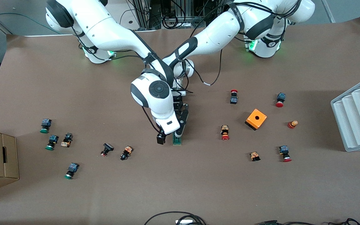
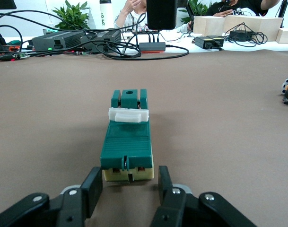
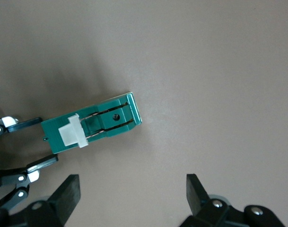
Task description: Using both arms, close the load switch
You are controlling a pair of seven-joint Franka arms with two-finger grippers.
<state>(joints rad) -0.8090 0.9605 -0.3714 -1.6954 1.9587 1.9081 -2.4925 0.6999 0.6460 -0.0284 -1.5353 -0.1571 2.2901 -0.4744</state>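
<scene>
Mid-table: left gripper (image 2: pixel 129 189) fingers pinch load switch (image 2: pixel 128 144) end; right gripper (image 3: pixel 132 198) fingers spread above; bare table (image 1: pixel 180 181) around.

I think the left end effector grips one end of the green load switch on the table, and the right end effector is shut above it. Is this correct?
Not fully. The right end effector is open, not shut: the right wrist view shows its fingers spread wide above the load switch. The rest holds: the left end effector grips one end of the load switch on the table.
</scene>
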